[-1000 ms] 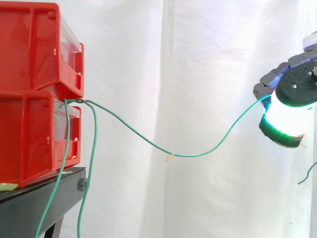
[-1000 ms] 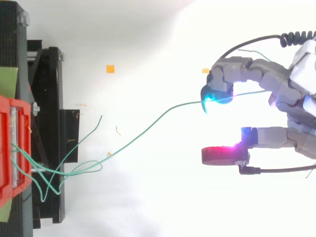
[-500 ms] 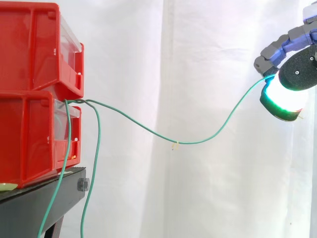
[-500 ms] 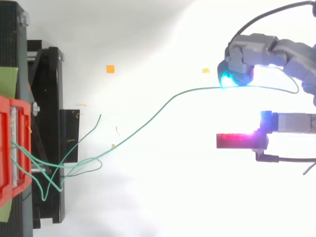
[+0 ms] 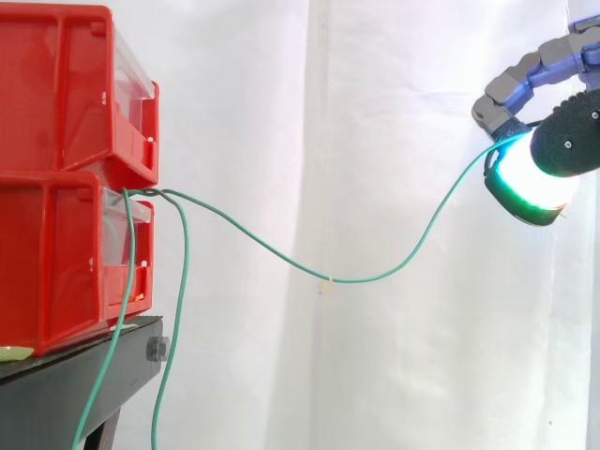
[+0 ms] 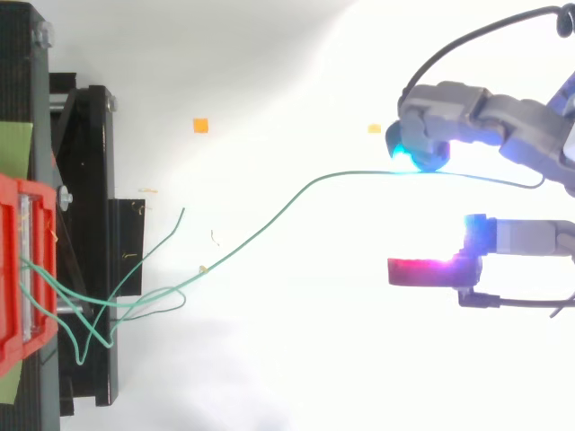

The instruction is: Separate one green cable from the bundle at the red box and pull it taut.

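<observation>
Your stock, by bulk: item one, white curtain (image 5: 394, 94), backdrop to the whole side view. Item two, two red bins (image 5: 56, 169), stacked one on the other at the left, resting on item three, black stand (image 5: 75, 384). Item four, hand (image 5: 567, 141), high at the right edge of the side view; from above you see one finger curled over with a cyan-glowing pad (image 6: 409, 157) and a magenta-lit one lying apart below it. Item five, green cable (image 5: 375, 278), running from the seam between the bins, sagging in a shallow arc across the curtain and rising to the hand, where it seems clamped between a grey fingertip and the green-glowing pad (image 5: 525, 187), though the glare hides the exact contact from you. It hangs slack, not taut. Item six, bundle (image 6: 90, 314), looped at the lower bin's front, with two strands (image 5: 178, 309) dropping past the stand's edge. Item seven, pale tag (image 5: 325, 283), fixed at the cable's lowest point. Item eight, orange square (image 6: 200, 125), on the floor seen from above, well apart from the cable.
</observation>
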`<state>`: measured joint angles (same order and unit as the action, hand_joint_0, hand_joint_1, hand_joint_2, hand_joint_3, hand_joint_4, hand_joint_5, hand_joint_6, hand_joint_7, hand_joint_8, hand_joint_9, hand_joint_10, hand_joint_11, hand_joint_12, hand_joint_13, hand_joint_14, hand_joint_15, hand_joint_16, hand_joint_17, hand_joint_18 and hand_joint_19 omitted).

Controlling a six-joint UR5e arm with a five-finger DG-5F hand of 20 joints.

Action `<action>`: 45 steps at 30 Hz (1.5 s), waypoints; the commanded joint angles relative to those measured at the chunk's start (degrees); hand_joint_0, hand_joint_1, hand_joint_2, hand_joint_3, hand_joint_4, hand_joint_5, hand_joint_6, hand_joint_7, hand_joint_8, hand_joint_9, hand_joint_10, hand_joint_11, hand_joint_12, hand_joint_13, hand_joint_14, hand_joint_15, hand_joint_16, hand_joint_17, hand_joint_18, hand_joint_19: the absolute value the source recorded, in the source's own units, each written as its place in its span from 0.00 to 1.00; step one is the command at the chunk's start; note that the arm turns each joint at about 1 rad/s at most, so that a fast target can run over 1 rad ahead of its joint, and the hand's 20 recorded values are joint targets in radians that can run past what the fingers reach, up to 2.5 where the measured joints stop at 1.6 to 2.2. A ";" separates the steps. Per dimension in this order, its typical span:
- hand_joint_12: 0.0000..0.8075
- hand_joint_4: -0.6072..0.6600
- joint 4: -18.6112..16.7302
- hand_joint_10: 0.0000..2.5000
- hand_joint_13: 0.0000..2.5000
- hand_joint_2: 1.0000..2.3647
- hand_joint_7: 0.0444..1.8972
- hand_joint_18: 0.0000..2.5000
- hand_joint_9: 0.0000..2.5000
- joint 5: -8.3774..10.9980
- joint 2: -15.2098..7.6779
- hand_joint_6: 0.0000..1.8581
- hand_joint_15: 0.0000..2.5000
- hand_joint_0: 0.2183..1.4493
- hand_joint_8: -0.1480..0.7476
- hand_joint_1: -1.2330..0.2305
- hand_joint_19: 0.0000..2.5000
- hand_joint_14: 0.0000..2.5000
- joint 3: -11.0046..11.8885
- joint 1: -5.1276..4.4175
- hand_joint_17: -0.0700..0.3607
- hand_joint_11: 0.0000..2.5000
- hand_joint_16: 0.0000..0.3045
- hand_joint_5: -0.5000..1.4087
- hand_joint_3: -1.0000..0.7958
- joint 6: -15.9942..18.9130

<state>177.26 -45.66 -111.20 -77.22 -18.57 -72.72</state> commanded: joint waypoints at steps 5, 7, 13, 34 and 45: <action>0.52 0.52 -1.92 1.00 1.00 0.00 0.75 0.68 1.00 -4.18 -0.07 0.27 0.60 0.35 0.21 0.39 0.07 0.01 -0.04 0.73 0.43 0.13 0.17 0.33 0.28 -9.10; 0.53 0.52 -2.18 1.00 1.00 0.00 0.74 0.68 1.00 -5.06 0.02 0.27 0.60 0.35 0.21 0.39 0.07 0.01 -0.04 0.99 0.43 0.13 0.17 0.33 0.28 -10.51; 0.52 0.52 -2.53 1.00 1.00 0.00 0.75 0.68 1.00 -6.46 0.02 0.27 0.60 0.35 0.21 0.39 0.07 0.01 0.05 1.34 0.42 0.12 0.16 0.33 0.28 -12.79; 0.52 0.52 -5.96 1.00 1.00 0.00 0.75 0.68 0.99 -20.00 0.02 0.27 0.60 0.35 0.21 0.40 0.07 0.01 0.05 2.84 0.42 0.13 0.16 0.33 0.28 -33.53; 0.53 0.52 -5.78 1.00 1.00 0.00 0.75 0.68 1.00 -25.45 0.02 0.27 0.60 0.35 0.22 0.40 0.08 0.01 -0.04 4.16 0.42 0.12 0.16 0.33 0.28 -43.64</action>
<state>171.47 -69.81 -111.22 -77.23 -14.84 -113.87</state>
